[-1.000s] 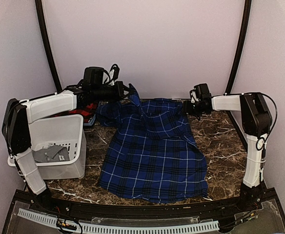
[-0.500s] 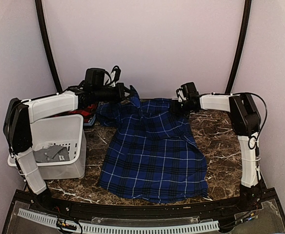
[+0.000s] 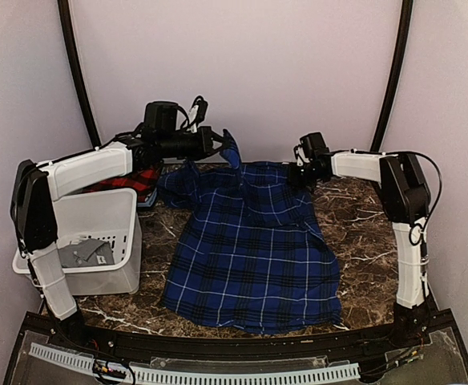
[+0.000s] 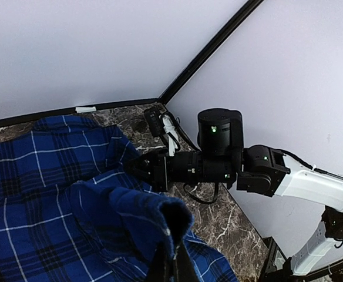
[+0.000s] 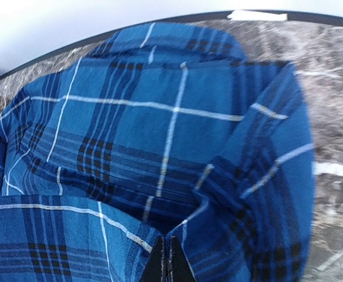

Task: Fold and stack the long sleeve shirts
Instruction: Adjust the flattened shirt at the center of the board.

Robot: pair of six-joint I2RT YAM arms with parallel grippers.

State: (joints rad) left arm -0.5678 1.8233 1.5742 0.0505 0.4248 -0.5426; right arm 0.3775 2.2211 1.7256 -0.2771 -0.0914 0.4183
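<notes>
No word, brand, number or sign can be read in any view. The blue plaid shirt (image 3: 250, 249) shows only its thin white lines and dark check bands. The white strip of tape (image 4: 85, 109) at the far edge of the table (image 3: 362, 224) is blank on the side that shows. The grey item (image 3: 86, 253) in the white bin (image 3: 114, 210) carries a few small dark marks, too small to tell whether they are letters
</notes>
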